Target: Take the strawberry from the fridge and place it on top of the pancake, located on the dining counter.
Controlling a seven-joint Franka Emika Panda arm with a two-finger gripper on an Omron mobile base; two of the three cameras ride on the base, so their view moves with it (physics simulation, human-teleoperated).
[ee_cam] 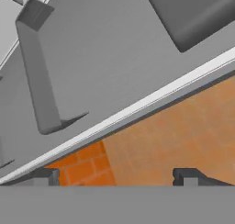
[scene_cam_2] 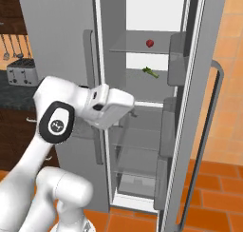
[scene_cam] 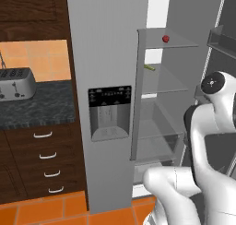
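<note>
Inside open fridge [scene_cam_2: 199, 83], strawberry [scene_cam_2: 150, 43] on upper shelf, hand view alone showing jaws apart, empty.

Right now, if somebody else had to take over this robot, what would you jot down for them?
Gripper: open, holding nothing, fingertips spread.
Fridge: right door already open, shelves exposed.
Strawberry: on the upper shelf, untouched. A small green item lies one shelf below; ignore it.
Done: fridge opened.
Left: reach in, grasp the strawberry, carry it to the pancake on the dining counter.
</note>
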